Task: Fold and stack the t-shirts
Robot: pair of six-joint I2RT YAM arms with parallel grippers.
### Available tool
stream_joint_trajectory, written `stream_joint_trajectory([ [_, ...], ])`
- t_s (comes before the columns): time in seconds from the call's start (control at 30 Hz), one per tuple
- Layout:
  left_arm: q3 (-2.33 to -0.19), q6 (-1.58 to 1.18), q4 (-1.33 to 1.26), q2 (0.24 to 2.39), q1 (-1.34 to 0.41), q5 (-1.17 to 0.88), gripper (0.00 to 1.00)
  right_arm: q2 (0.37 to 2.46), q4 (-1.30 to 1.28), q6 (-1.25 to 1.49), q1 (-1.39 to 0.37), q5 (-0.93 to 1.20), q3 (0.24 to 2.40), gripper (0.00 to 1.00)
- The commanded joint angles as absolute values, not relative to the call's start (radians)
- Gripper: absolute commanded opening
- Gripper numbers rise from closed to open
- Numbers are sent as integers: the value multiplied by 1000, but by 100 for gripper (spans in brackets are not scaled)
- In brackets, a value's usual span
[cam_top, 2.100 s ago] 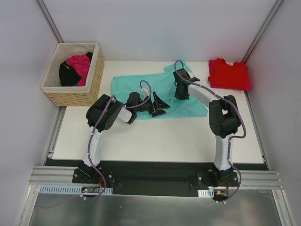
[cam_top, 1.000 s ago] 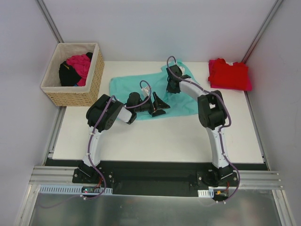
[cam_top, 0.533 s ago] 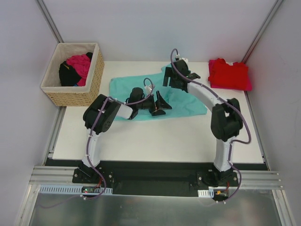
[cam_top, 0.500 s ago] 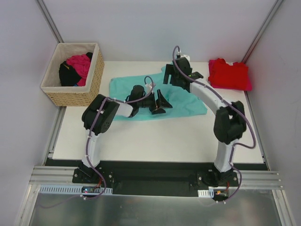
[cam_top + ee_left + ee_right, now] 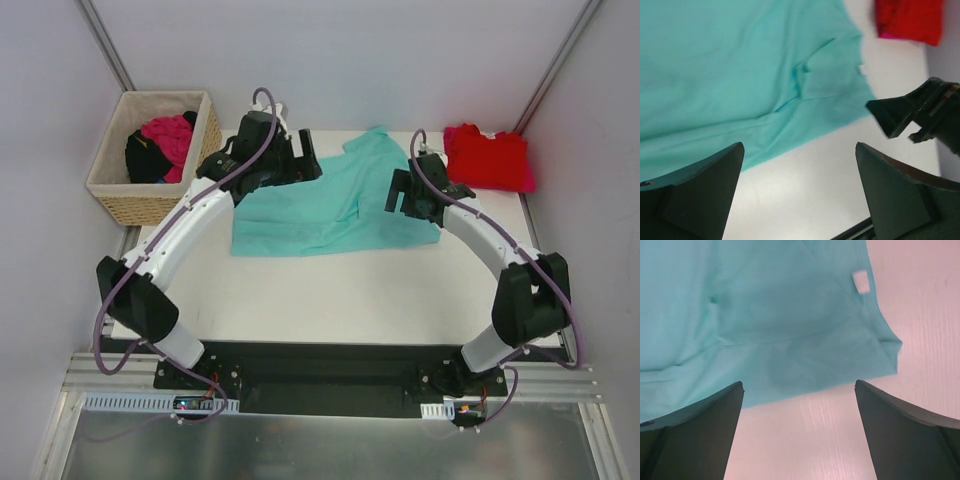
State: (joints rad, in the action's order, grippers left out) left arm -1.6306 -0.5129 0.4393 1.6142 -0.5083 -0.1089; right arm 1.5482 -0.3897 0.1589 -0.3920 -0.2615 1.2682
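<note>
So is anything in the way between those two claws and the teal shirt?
Nothing visible is. The left gripper and the right gripper both hang open over the teal shirt, and each wrist view shows cloth and bare white table below it.

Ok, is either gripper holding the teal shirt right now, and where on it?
Nothing is held. The left gripper and right gripper are both open over the teal t-shirt, with no cloth between them.

Teal tee [image 5: 320,205] spread flat, rumpled, mid-table; red tee [image 5: 487,158] folded far-right corner.
</note>
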Motion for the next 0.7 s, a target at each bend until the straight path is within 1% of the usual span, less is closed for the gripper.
stream_joint_trajectory([
  [0.0, -1495, -486, 747, 1534, -477, 288, 95, 1580, -353, 216, -328, -144, 1207, 98],
  [0.03, -1465, -492, 752, 1501, -468, 331, 95, 1591, -351, 221, -328, -137, 1212, 98],
  [0.17, -1333, -561, 738, 1453, -411, 316, 96, 1637, -334, 239, -328, -100, 1233, 98],
  [0.37, -1168, -638, 600, 1463, -410, 298, 95, 1647, -336, 242, -327, -92, 1238, 98],
  [0.67, -1135, -675, 428, 1589, -408, 258, 95, 1647, -322, 239, -307, -94, 1210, 98],
])
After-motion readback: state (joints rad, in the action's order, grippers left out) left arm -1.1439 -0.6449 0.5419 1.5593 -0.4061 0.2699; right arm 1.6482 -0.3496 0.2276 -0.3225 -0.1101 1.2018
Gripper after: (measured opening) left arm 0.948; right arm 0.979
